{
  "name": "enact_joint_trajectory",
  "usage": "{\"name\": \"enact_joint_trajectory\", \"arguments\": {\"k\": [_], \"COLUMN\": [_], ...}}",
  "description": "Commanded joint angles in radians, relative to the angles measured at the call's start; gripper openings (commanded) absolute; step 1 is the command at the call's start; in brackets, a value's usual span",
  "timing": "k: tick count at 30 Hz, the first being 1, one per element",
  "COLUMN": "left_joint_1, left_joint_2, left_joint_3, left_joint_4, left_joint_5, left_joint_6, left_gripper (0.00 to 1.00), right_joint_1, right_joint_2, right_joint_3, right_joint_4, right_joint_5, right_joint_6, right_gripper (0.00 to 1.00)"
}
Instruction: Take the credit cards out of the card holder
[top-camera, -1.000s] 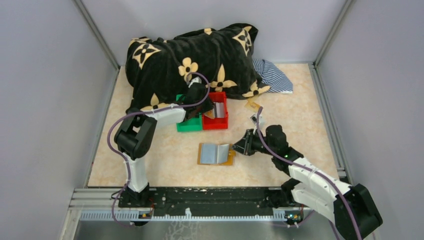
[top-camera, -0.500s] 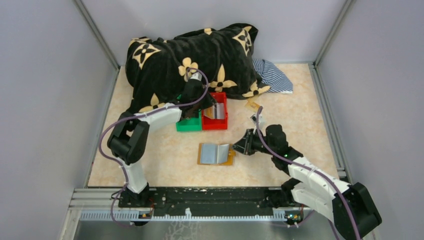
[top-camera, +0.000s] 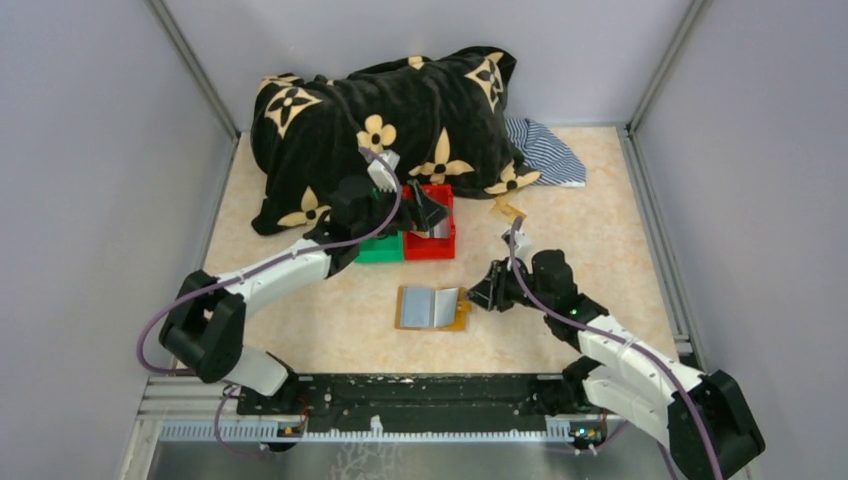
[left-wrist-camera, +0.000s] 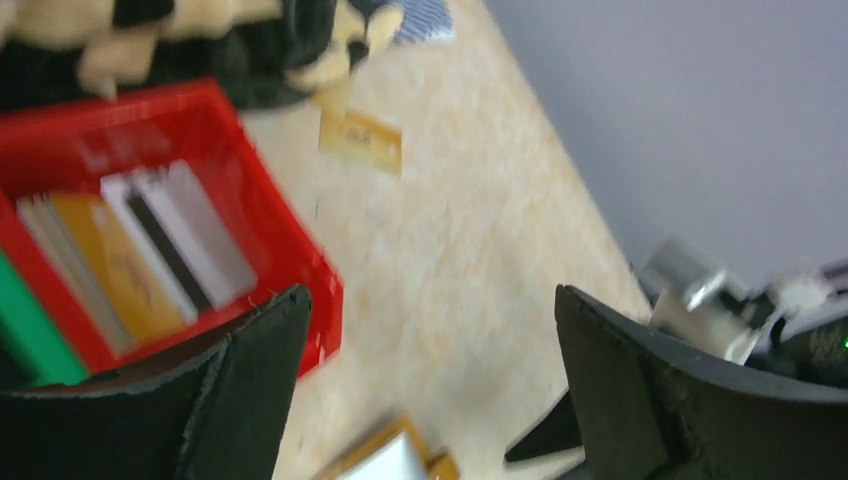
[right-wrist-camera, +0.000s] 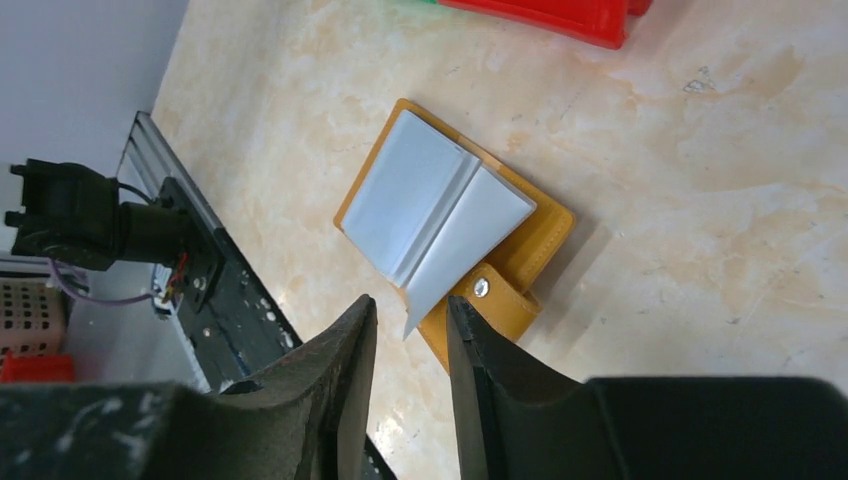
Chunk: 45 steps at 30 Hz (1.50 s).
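Left arm is stretched long and low, elbow out near the left wall, forearm running diagonally up to the bins. The left gripper (top-camera: 424, 208) hangs over the red bin (top-camera: 441, 246), and on its wrist camera I see the jaws spread wide with nothing between them. The picture there is blurred, but the credit cards (left-wrist-camera: 165, 258) are readable: a gold one and several pale grey or white ones, leaning side by side inside the red bin. The green bin (top-camera: 379, 251) sits touching the red one on its left. One loose gold card (top-camera: 508, 210) lies flat on the table, just beyond the red bin's right corner.

Right arm is folded, elbow low at the near right, wrist reaching in toward the middle of the table. The right gripper (top-camera: 481, 296) sits at the right edge of the card holder (top-camera: 432, 308), which lies open on the table, grey inner pockets (right-wrist-camera: 432, 205) facing up. Jaws here are narrow. A corner of the grey lining pokes into the gap and seems to touch neither finger. The strap tab (right-wrist-camera: 497, 303) lies just beside the right fingertip.

Behind the bins, a black flower-print blanket (top-camera: 390, 100) is heaped up, with a striped cloth (top-camera: 547, 152) at its right.
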Motion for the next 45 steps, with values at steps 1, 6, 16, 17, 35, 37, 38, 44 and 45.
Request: {"name": "enact_joint_trajectory", "arguments": {"k": [1, 6, 16, 17, 35, 37, 38, 44, 45], "left_joint_1": [-0.009, -0.083, -0.18, -0.181, -0.181, -0.181, -0.181, -0.181, -0.181], "left_joint_2": [-0.133, -0.317, -0.54, -0.561, -0.453, -0.441, -0.438, -0.426, -0.426], "left_joint_3": [-0.224, -0.415, -0.66, -0.666, -0.718, -0.704, -0.701, -0.669, -0.669], "left_joint_4": [0.04, -0.006, -0.142, -0.163, -0.196, -0.182, -0.177, -0.198, -0.197], "left_joint_5": [0.03, -0.002, -0.087, -0.096, -0.151, -0.127, -0.12, -0.128, -0.127], "left_joint_6": [0.009, 0.036, 0.059, 0.065, 0.009, 0.0, -0.002, 0.007, 0.007], "left_gripper": [0.99, 0.92, 0.78, 0.78, 0.82, 0.82, 0.82, 0.8, 0.8], "right_joint_1": [-0.006, -0.001, 0.263, 0.278, 0.346, 0.349, 0.349, 0.35, 0.352], "right_joint_2": [-0.048, -0.03, 0.28, 0.3, 0.52, 0.53, 0.535, 0.59, 0.601], "right_joint_3": [0.085, 0.115, 0.301, 0.3, 0.175, 0.173, 0.171, 0.175, 0.173], "right_joint_4": [-0.089, -0.066, 0.001, 0.016, 0.212, 0.219, 0.216, 0.253, 0.272], "right_joint_5": [0.064, 0.084, 0.29, 0.297, 0.277, 0.284, 0.288, 0.266, 0.256], "right_joint_6": [-0.092, -0.076, -0.064, -0.046, 0.058, 0.06, 0.059, 0.057, 0.066], "right_gripper": [0.35, 0.35, 0.35, 0.35, 0.41, 0.41, 0.41, 0.4, 0.4]}}
